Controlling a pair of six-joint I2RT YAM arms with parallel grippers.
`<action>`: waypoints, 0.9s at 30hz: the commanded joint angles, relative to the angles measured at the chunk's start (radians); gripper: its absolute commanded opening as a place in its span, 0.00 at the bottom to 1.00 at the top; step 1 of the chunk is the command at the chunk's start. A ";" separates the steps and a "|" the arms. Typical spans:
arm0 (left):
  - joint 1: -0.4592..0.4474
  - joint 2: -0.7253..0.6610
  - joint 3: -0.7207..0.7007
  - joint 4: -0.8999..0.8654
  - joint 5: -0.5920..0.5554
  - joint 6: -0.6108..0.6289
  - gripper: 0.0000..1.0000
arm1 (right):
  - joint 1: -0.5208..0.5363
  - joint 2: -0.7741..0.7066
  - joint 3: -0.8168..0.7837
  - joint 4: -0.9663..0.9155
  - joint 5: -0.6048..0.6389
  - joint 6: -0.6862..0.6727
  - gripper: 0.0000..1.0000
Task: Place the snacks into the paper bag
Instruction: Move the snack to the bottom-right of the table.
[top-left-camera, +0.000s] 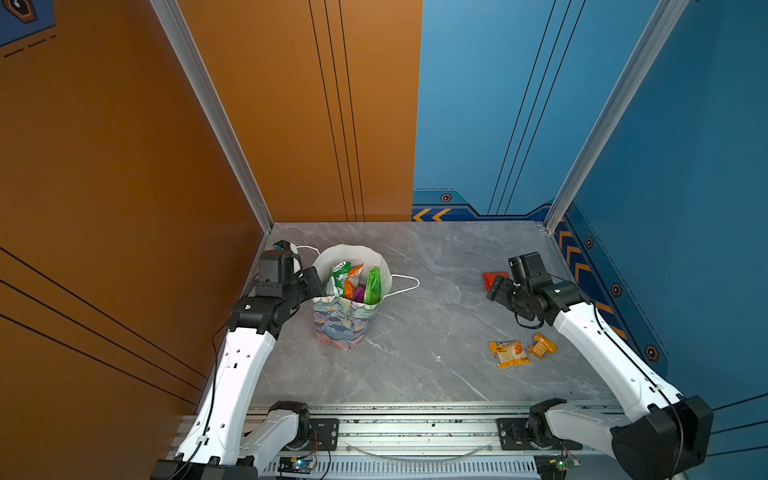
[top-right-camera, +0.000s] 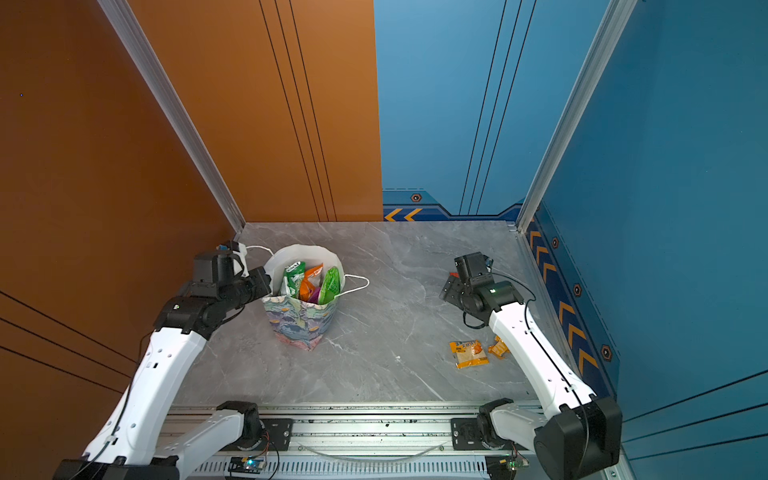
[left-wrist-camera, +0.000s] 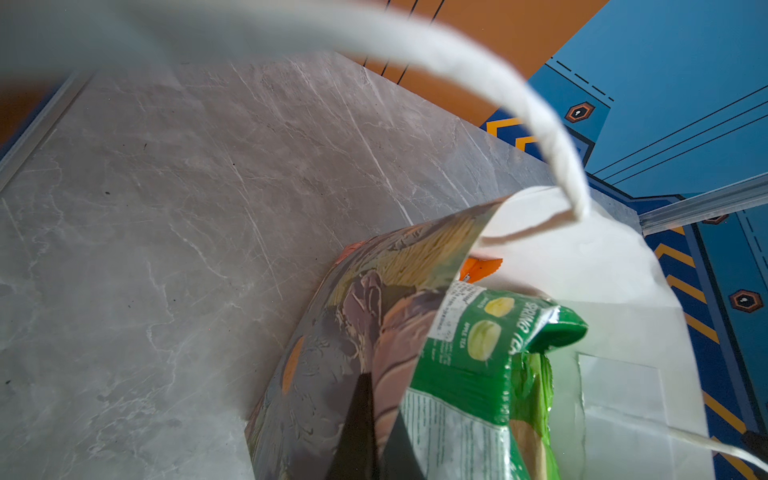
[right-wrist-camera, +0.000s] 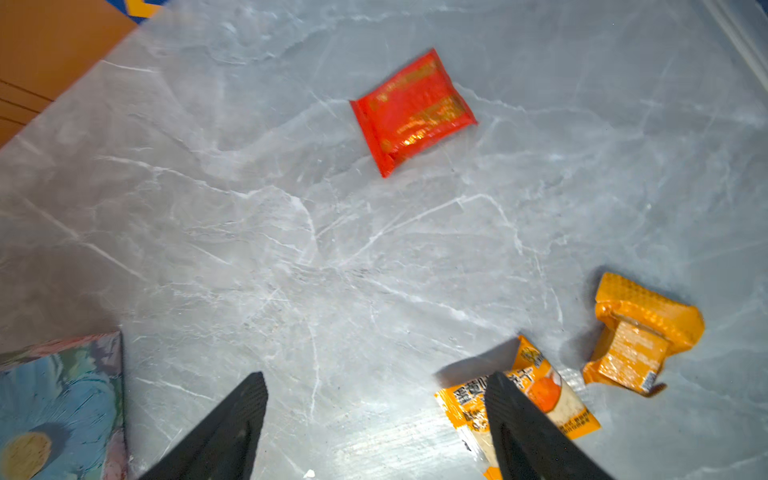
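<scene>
The paper bag (top-left-camera: 347, 322) (top-right-camera: 301, 328) stands upright at the left with its mouth wide. Several snacks stick up inside it, among them a green-white packet (top-left-camera: 338, 274) (left-wrist-camera: 469, 365) and a green one (top-left-camera: 372, 284). My left gripper (top-left-camera: 318, 286) (left-wrist-camera: 380, 395) is shut on the bag's near-left rim, one finger outside and one inside. A red packet (top-left-camera: 494, 279) (right-wrist-camera: 413, 112), a yellow-orange packet (top-left-camera: 509, 353) (right-wrist-camera: 552, 399) and a crumpled orange one (top-left-camera: 542, 345) (right-wrist-camera: 640, 336) lie on the table at the right. My right gripper (top-left-camera: 496, 289) (right-wrist-camera: 376, 376) hangs open above the table beside the red packet, holding nothing.
The grey marble table (top-left-camera: 436, 291) is walled by an orange panel at the left and back and a blue panel at the right. A white cord handle (top-left-camera: 405, 284) droops from the bag's right side. A metal rail (top-left-camera: 415, 428) runs along the front edge.
</scene>
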 joint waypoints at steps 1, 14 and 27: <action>0.015 -0.027 -0.012 -0.001 0.026 0.022 0.03 | -0.047 0.010 -0.055 -0.020 -0.065 0.039 0.85; 0.019 -0.035 -0.013 -0.001 0.031 0.022 0.03 | -0.196 -0.009 -0.274 0.028 -0.091 0.103 0.94; 0.027 -0.037 -0.015 -0.001 0.027 0.020 0.04 | -0.210 0.002 -0.396 0.116 -0.136 0.131 0.95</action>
